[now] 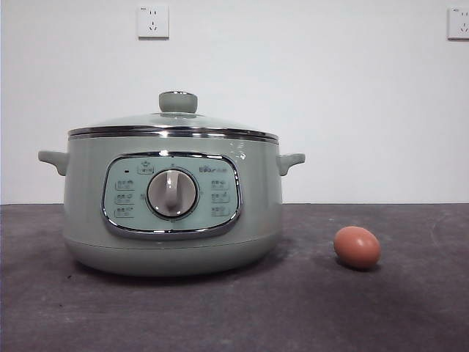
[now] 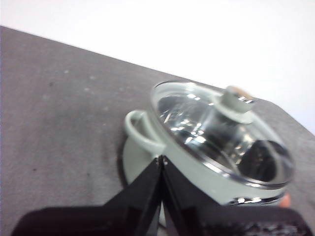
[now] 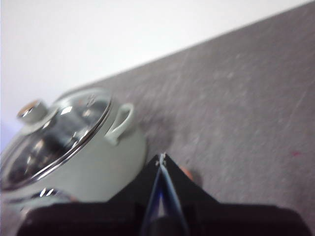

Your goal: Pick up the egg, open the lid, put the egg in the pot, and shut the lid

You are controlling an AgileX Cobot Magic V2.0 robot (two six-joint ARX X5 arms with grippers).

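Observation:
The sage-green pot (image 1: 88,213) stands left of centre on the dark table, with its glass lid (image 1: 176,122) closed on it and the green knob upright. The brown egg (image 1: 357,247) lies on the table to the pot's right, well apart from it. Neither arm shows in the front view. My left gripper (image 2: 162,158) is shut with nothing in it, hanging above the table beside the pot (image 2: 140,164) and lid (image 2: 221,132). My right gripper (image 3: 161,157) is also shut and empty; the egg (image 3: 187,173) peeks out from behind its jaw, next to the pot (image 3: 108,162).
A white wall with two sockets (image 1: 152,21) stands behind the table. The dark grey table (image 1: 410,308) stretches in front of and to the right of the egg.

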